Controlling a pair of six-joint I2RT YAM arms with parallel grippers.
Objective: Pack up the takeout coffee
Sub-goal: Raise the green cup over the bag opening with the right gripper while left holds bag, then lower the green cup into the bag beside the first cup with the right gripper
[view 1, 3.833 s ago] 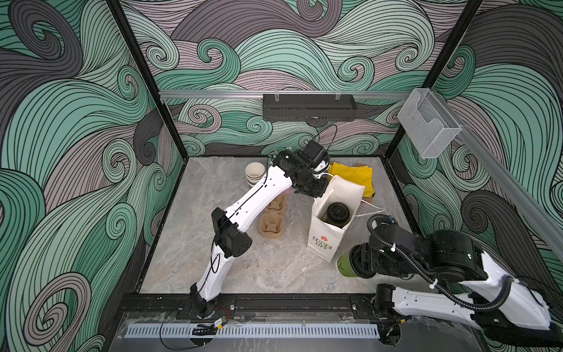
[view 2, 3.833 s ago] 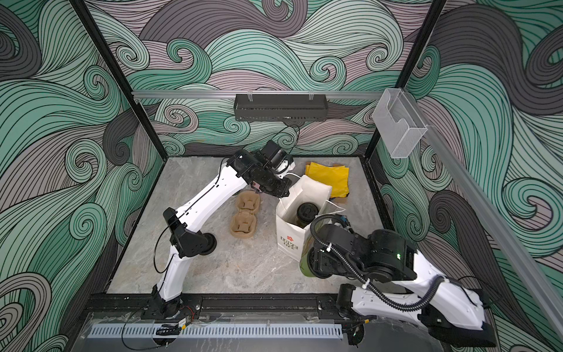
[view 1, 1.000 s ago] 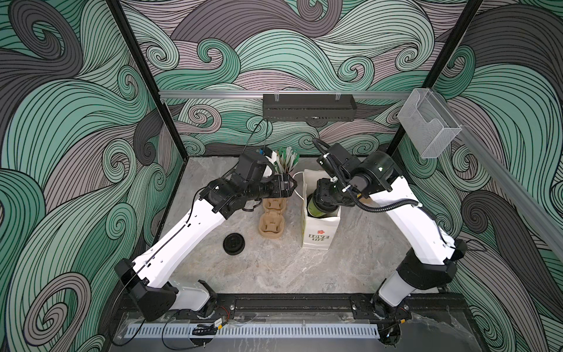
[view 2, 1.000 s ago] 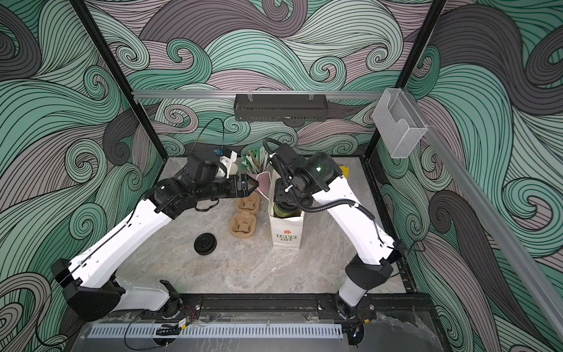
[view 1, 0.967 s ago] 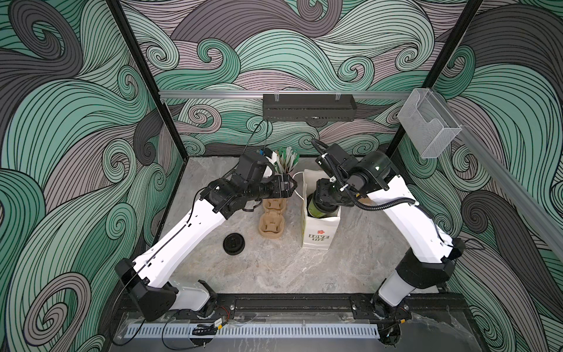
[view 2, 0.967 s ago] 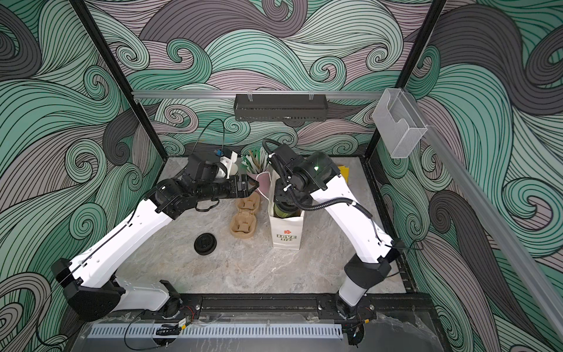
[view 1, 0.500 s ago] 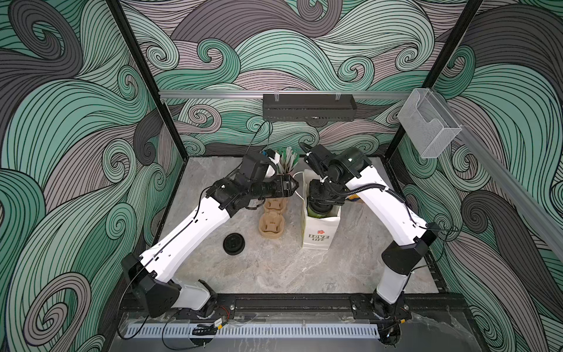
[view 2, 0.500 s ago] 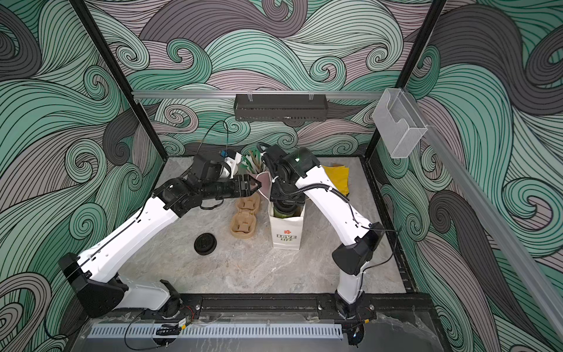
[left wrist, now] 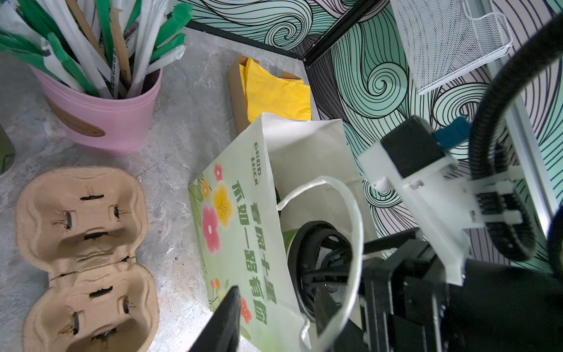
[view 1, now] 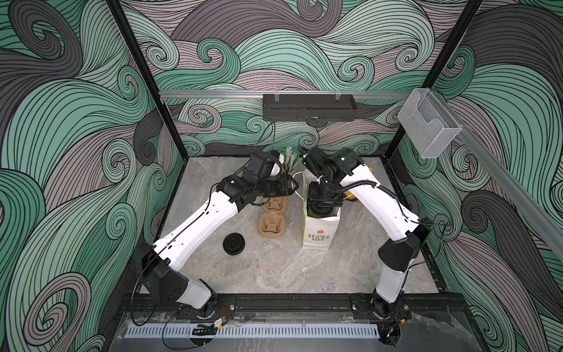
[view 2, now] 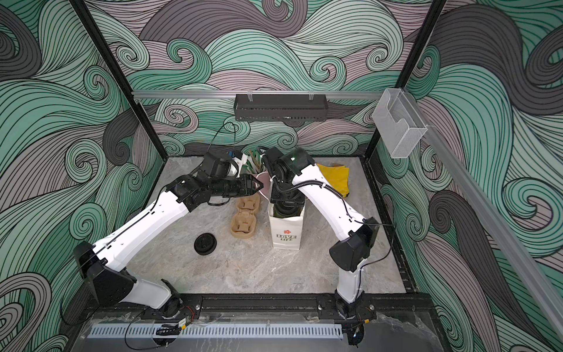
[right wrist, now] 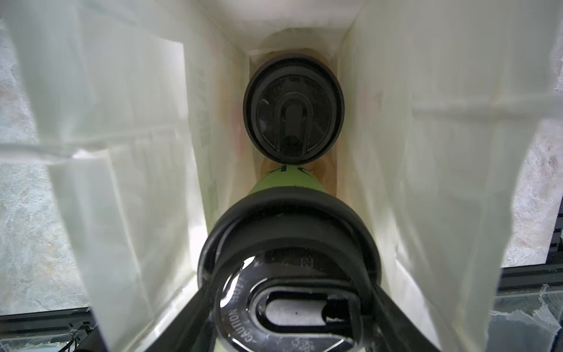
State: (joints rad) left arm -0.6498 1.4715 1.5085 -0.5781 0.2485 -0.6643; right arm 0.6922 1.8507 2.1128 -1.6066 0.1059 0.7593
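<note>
Right gripper [right wrist: 288,274], frame bottom, is clamping the upper cup [right wrist: 286,179] inside the bag [right wrist: 146,152] by its stiff lid rim, the best hold since the paper walls look light and crushable. Lower cup [right wrist: 294,109] is sitting deeper on the bag floor, frame top. Left gripper [left wrist: 276,291] is straddling the bag wall, fingers [left wrist: 227,317] apart.

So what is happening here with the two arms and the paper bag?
The right gripper holds a lidded green cup inside the mouth of the paper bag, where a second lidded cup already stands at the bottom. The left gripper has its fingers on either side of the bag's wall at the rim; whether it pinches the wall is unclear. A spare black lid lies on the table near the brown carriers.
</note>
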